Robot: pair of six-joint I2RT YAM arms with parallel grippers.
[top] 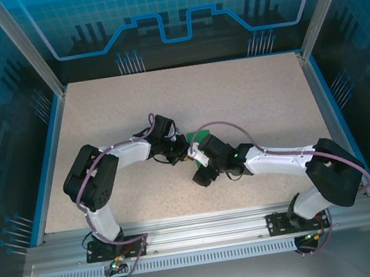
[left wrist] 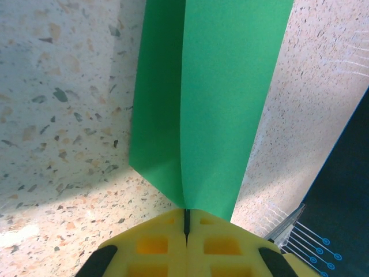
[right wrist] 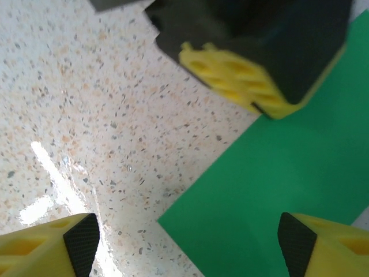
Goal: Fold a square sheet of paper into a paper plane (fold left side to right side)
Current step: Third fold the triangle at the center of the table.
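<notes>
At the middle of the speckled desk (top: 248, 94), the two arms meet over the green sheet of paper (left wrist: 225, 104), which lies between them with a lengthwise crease down it and one flap lying beside the fold. The left gripper (left wrist: 186, 222) is clamped tight on the near end of the sheet, its yellow fingers closed right at the foot of the crease. The right gripper (right wrist: 187, 242) hangs above the desk with its fingers spread wide and nothing between them; one straight edge and a corner of the paper lie below it. The step in hand looks like the left-to-right fold itself (whether the flap is fully pressed flat cannot be told from here). By this reading, the next move calls for the right gripper to come down on the loose side and pin or run along the crease while the left anchors the end, taking care not to drag the thin paper askew.
</notes>
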